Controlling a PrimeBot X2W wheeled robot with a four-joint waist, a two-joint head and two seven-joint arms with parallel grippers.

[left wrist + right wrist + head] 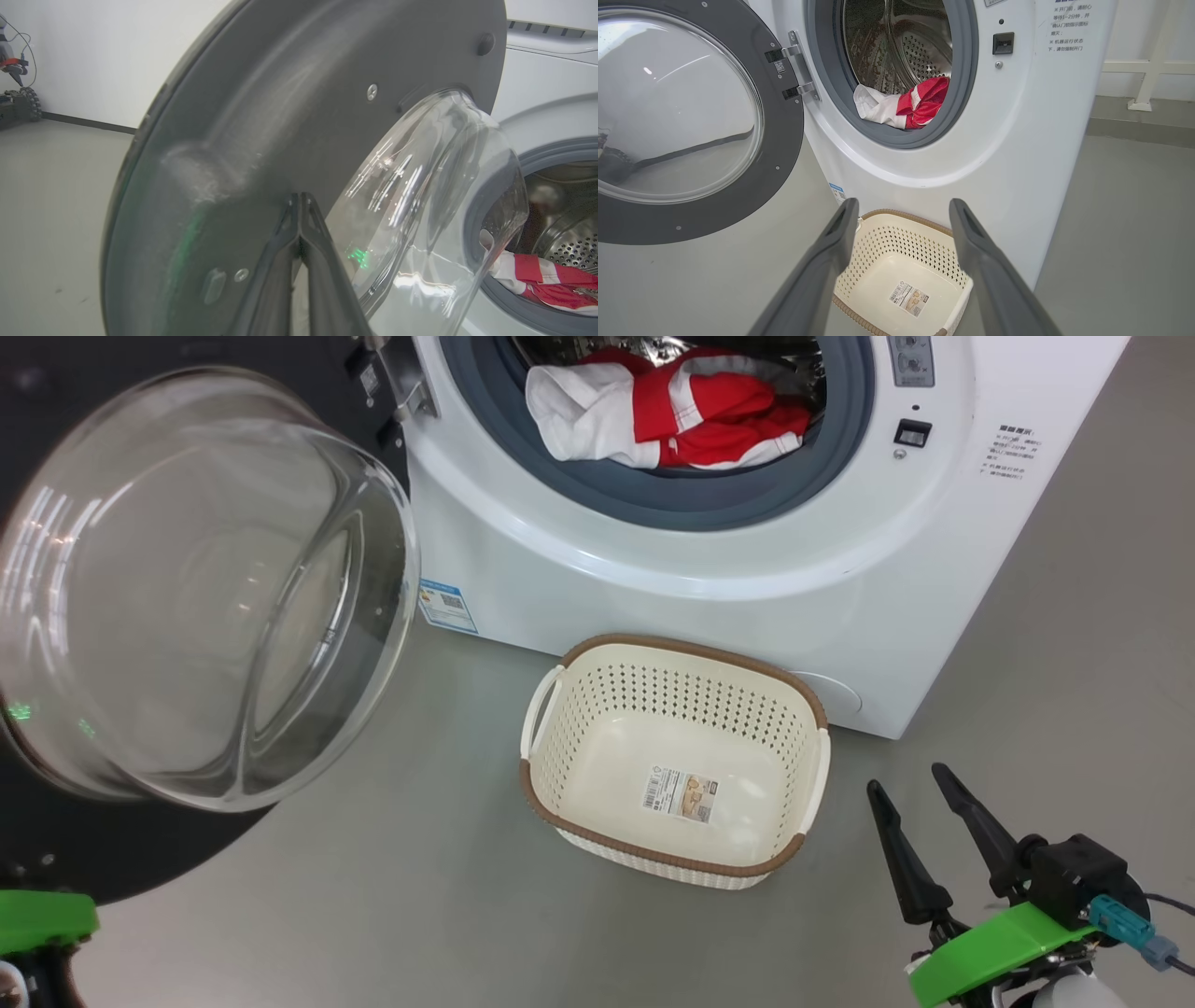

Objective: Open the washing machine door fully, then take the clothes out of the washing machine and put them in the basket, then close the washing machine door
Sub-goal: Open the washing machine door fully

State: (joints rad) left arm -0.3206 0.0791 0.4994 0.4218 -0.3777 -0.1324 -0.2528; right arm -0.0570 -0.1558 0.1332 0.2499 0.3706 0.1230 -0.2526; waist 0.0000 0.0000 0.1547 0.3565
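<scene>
The washing machine door stands swung out to the left of the washing machine, hanging from its hinge. Its bulging glass bowl faces the room and the black rim wraps around it. The opening is uncovered, and the grey rubber seal rings the steel drum.

The clothes lie inside at the front of the drum. They are a bunched heap of red fabric with white stripes, and a white part drapes over the lower left of the seal.

The basket sits on the grey floor right in front of the machine, below the opening. Its far rim is just beside the white front panel. Nothing is in it, and a paper label shows on its bottom. A small blue sticker is on the machine's lower left corner, near the door.

The left gripper has its two dark fingers pressed together with nothing between them. They point at the grey inner face of the door, just beside where the glass bowl rises. I cannot tell whether the tips touch it.

The right gripper hangs low at the right, near the basket's right side. Its fingers are spread wide apart and hold nothing. From its wrist camera they frame the basket, with the machine's opening above.
</scene>
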